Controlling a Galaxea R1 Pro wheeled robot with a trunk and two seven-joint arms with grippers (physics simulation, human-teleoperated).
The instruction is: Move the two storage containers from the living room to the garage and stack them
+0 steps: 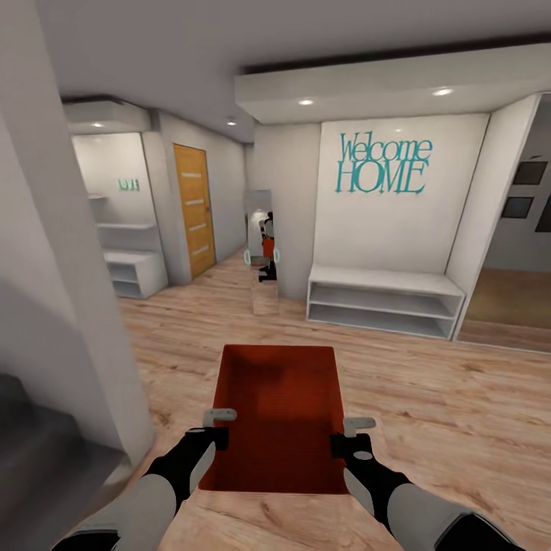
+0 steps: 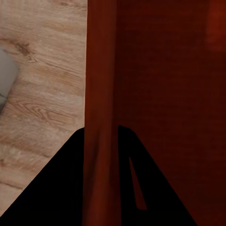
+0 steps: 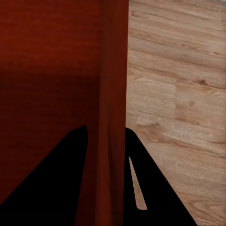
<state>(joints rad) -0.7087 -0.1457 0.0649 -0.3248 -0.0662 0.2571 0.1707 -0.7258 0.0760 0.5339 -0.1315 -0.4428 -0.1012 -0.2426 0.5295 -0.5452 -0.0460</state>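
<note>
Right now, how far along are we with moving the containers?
Done: one storage container is lifted, left tool and right tool each shut on a side wall. In hand: carrying it over light wood floor in a hallway. Left: reaching the garage, setting it down, fetching and stacking the second.

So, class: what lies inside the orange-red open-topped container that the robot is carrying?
Nothing lies inside the orange-red rectangular container: only its bare flat bottom shows. The light wood plank floor directly beneath it is covered.
</note>
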